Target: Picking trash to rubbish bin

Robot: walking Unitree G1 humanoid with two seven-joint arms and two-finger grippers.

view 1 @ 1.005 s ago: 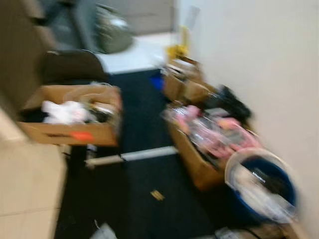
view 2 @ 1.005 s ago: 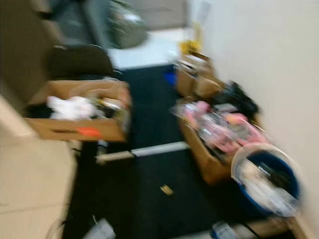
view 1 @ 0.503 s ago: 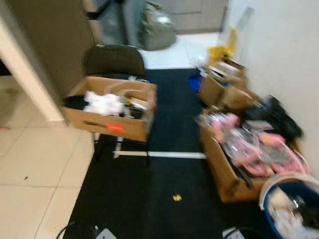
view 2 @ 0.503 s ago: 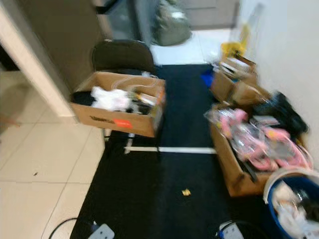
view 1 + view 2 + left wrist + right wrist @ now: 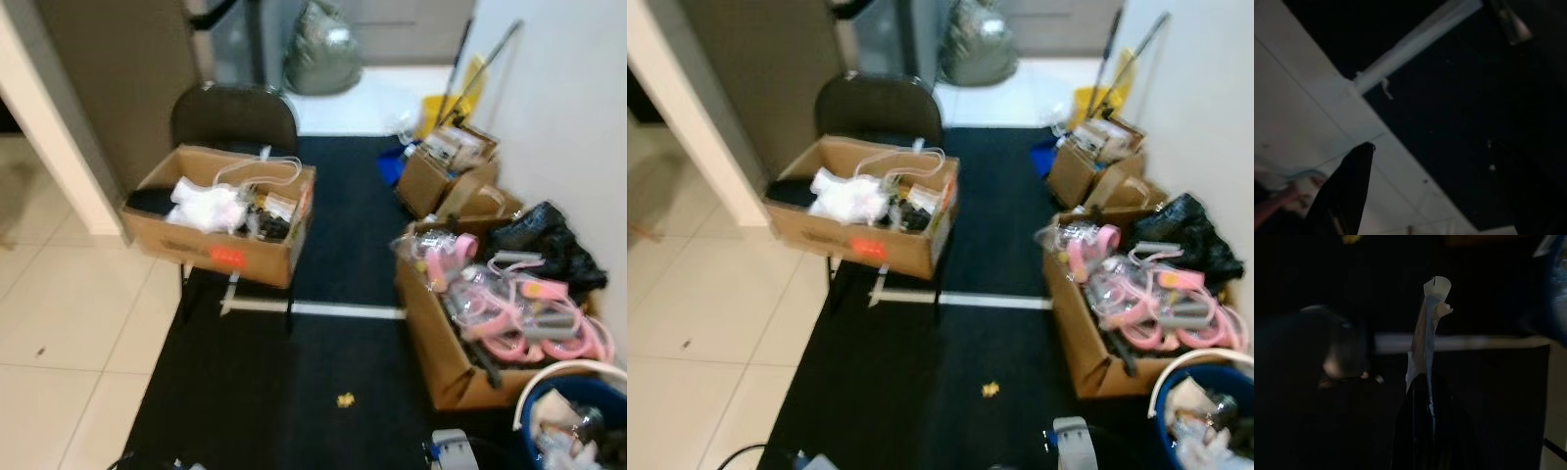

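Head views: a dark mat [image 5: 294, 392] runs up the middle of the frame, tiled floor [image 5: 69, 343] at left, white wall at right. The right gripper [image 5: 1426, 396] is clenched on a pale scrap [image 5: 1427, 328], which stands up from between the closed black fingertips in the right wrist view; this is the trash in hand. The bin [image 5: 1205, 411], blue with a pale liner rim and already holding litter, sits at the lower right corner of both head views, just beside a box of pink items [image 5: 1136, 304]. The left gripper [image 5: 1425, 161] hangs released, its fingers [image 5: 1347, 191] well apart over the edge where mat meets tile. The step in hand appears to be the carry to the bin. Turn toward the lower right and bring the bin's opening toward frame centre before you reach; keep the grip firm, since the scrap looks thin and is pinched only at its lower end. Place the fingertips over the bin's open middle, clear of the rim and the neighbouring box, and only then let go. A yellow crumb [image 5: 345, 399] lies on the mat at lower centre and looks like the next pick. A second box [image 5: 220, 225] rests on a chair [image 5: 233, 117] at upper left.
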